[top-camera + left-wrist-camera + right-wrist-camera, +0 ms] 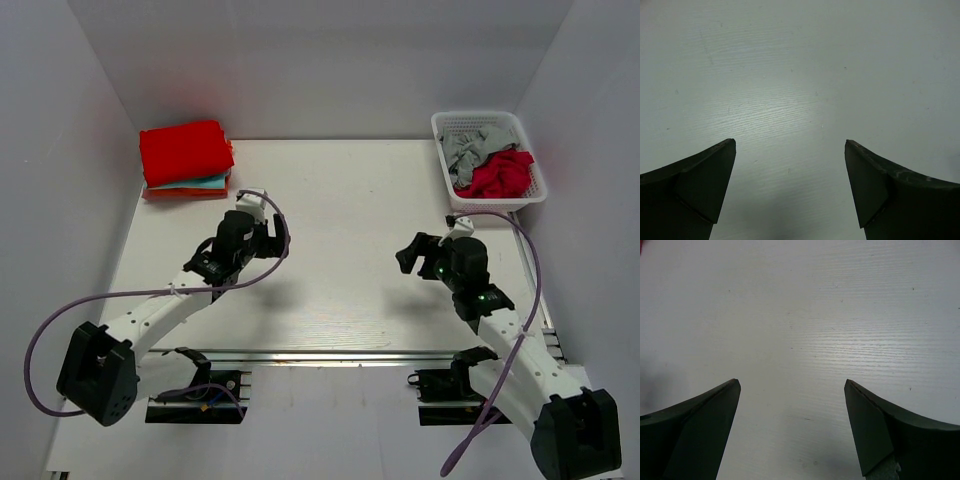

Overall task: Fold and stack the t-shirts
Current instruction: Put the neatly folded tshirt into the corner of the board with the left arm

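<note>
The left gripper (790, 145) and right gripper (790, 382) are hanging open, empty; the right should be pinching only the grey t-shirt (468, 148) from the far-right-corner basket (478, 117).

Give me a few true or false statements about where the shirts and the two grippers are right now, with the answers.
1. A red shirt tops the folded stack in the far left corner. True.
2. The left gripper holds a shirt. False: it is open and empty above bare table.
3. The white basket holds a grey shirt and a crimson shirt, both unfolded. True.
4. The right gripper is shut. False: it is open, with nothing between its fingers.
</note>
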